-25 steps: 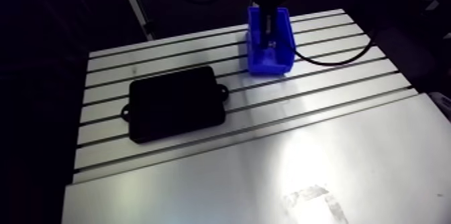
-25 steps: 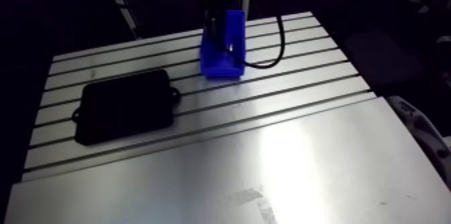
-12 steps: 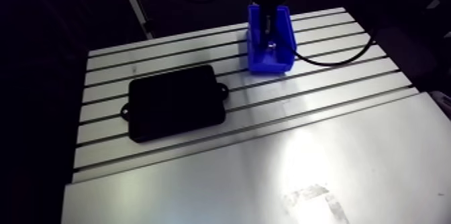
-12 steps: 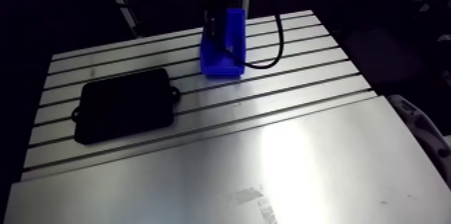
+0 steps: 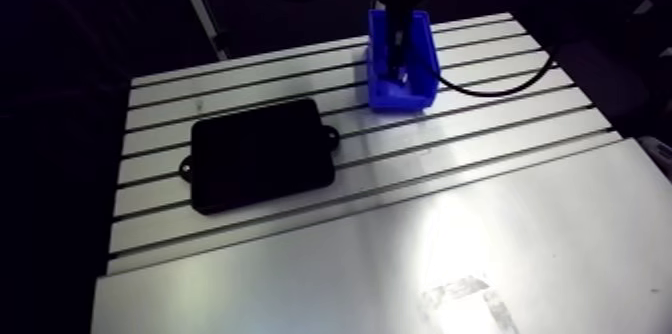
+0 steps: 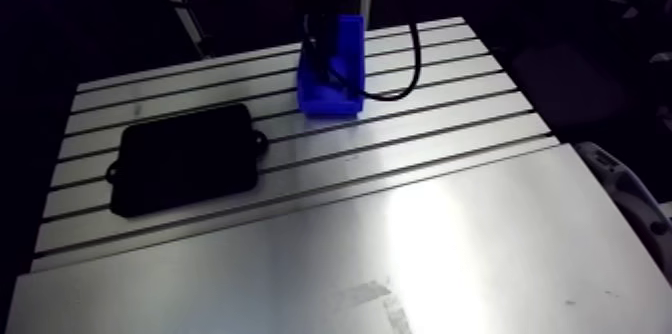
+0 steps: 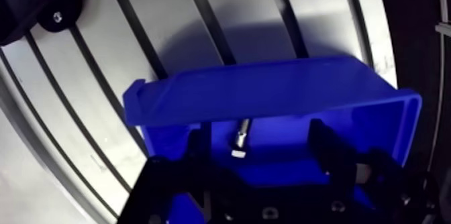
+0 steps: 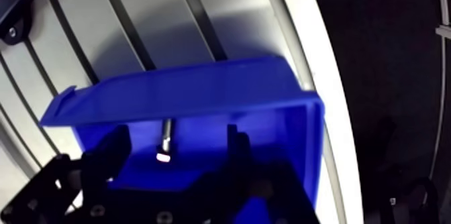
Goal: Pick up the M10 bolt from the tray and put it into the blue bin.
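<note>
M10 bolt lying loose on floor of blue bin. We log our gripper fingers spread wide, holding nothing. Black tray well apart on table.

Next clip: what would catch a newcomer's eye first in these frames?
The bright blue bin near the far edge of the slotted table, with the end effector reaching into it, fingers apart. A small silvery bolt lies on the bin floor between them, ungripped. A flat black tray sits apart from the bin on the table.
</note>
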You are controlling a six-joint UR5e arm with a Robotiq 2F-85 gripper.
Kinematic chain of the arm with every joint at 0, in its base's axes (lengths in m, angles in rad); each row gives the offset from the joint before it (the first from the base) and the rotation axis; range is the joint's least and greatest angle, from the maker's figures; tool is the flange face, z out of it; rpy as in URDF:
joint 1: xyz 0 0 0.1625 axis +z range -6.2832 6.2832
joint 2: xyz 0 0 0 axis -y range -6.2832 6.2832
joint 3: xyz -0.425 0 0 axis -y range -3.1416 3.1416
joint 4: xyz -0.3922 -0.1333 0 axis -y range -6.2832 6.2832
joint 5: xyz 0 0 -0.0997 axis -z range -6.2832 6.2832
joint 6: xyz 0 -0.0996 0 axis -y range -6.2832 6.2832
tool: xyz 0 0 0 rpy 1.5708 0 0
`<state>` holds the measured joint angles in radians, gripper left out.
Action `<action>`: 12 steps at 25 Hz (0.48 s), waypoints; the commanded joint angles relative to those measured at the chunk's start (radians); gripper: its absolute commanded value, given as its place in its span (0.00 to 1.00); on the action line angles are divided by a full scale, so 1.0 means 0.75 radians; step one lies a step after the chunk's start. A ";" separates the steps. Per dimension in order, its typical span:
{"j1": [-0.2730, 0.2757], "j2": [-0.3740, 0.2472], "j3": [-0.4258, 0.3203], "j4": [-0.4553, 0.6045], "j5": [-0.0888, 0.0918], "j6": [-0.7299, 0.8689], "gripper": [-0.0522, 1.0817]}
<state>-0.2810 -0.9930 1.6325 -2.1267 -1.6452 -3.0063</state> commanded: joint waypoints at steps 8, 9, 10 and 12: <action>0.002 -0.209 -0.042 0.145 0.010 -0.012 0.06; 0.002 -0.231 -0.055 0.192 0.010 -0.008 0.06; 0.004 -0.252 -0.071 0.229 0.010 -0.006 0.06; 0.002 -0.307 -0.106 0.337 0.014 0.008 0.06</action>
<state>-0.2799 -1.1225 1.6041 -2.0403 -1.6386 -3.0133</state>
